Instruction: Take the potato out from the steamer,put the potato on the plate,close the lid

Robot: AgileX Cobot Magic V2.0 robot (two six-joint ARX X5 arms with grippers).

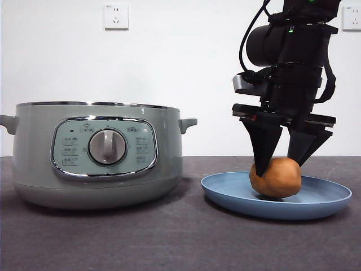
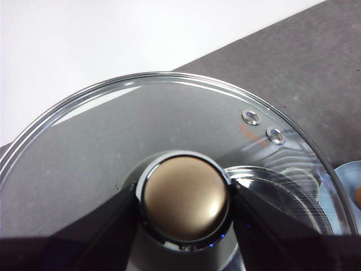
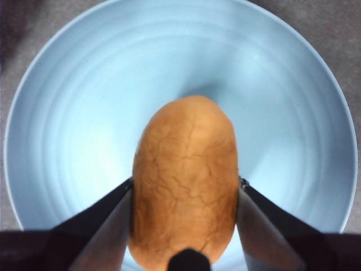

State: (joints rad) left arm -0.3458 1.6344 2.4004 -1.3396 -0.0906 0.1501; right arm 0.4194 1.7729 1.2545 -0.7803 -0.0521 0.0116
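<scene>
On the desk [image 1: 169, 243] the steamer [image 1: 96, 155] stands to the left with the plate [image 1: 276, 197] just beside it on the right, apart. The potato [image 1: 276, 177] rests on the plate, near its middle. Two wall sockets [image 1: 116, 16] sit behind, high up.

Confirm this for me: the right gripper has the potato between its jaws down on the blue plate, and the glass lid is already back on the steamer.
Not the lid. The steamer stands open in the front view, and the left wrist view shows the left gripper holding the lid by its knob above the table. The rest holds: the right gripper has the potato on the plate.
</scene>
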